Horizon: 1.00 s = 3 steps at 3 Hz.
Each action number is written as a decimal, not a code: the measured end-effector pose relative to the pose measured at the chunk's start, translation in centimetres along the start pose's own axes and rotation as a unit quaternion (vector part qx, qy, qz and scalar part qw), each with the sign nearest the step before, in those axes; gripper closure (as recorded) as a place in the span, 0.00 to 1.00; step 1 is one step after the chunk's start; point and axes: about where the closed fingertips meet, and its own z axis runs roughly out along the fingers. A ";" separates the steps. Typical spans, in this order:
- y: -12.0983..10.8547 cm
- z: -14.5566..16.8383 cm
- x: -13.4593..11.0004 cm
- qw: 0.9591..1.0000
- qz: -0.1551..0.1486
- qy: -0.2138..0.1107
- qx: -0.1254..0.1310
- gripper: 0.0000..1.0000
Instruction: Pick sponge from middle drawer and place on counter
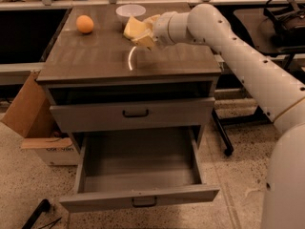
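- While the gripper hangs over the far part of the counter, toward 1 o'clock from the middle of that surface, its jaws are opening around the sponge, which sticks out tilted toward 9 o'clock. I cannot tell whether its low corner touches the surface.
- Letting go from a height could make the light sponge bounce or tip against the white bowl, just beside it at 12 o'clock.
- Soft foam may cling to one jaw on opening, so a quick retreat would likely drag it along.
- Pressing down too far would squash the sponge and scrape the glossy surface.
- A sideways sweep toward 10 o'clock risks nudging the orange, though it lies well apart.
- At 6 o'clock the middle drawer stands pulled out, and the base could bump it when backing off.
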 end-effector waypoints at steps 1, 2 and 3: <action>-0.4 0.7 0.3 1.000 0.009 0.010 -0.005 0.16; -0.4 1.3 0.6 1.000 0.013 0.016 -0.013 0.00; -0.5 1.4 0.5 1.000 0.015 0.017 -0.017 0.00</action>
